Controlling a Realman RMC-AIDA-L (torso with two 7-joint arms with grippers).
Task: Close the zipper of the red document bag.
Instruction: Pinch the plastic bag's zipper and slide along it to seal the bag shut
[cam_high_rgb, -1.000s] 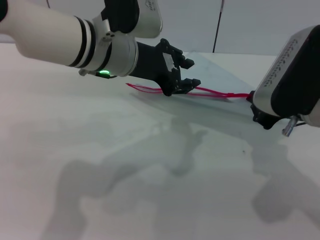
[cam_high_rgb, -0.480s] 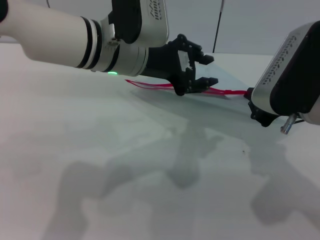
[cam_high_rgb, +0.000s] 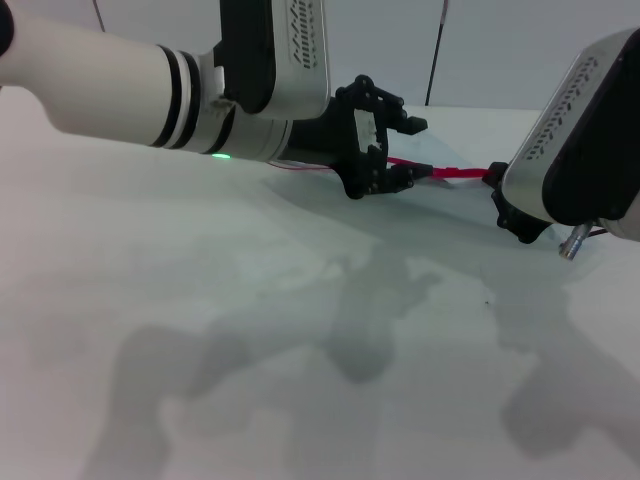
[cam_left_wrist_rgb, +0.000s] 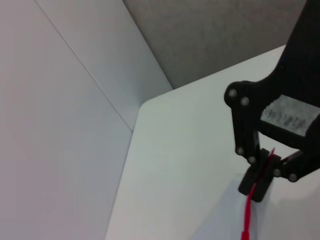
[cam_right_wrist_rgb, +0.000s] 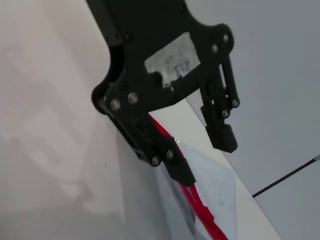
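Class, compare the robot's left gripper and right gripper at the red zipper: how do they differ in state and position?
The left gripper is open, fingers spread, with the zipper by the lower one; the right gripper is pinched shut on the strip. The left gripper sits partway along the zipper, the right gripper at its end on the robot's right. Both are black and work the red document bag.

The large flat pouch of translucent pale grey-blue plastic (cam_high_rgb: 450, 190) lies on the white table, far side from the robot, its surface almost blending with the tabletop. Along its near long edge runs the thin bright red plastic zipper strip (cam_high_rgb: 445, 173), slightly raised and wavy above the pouch.
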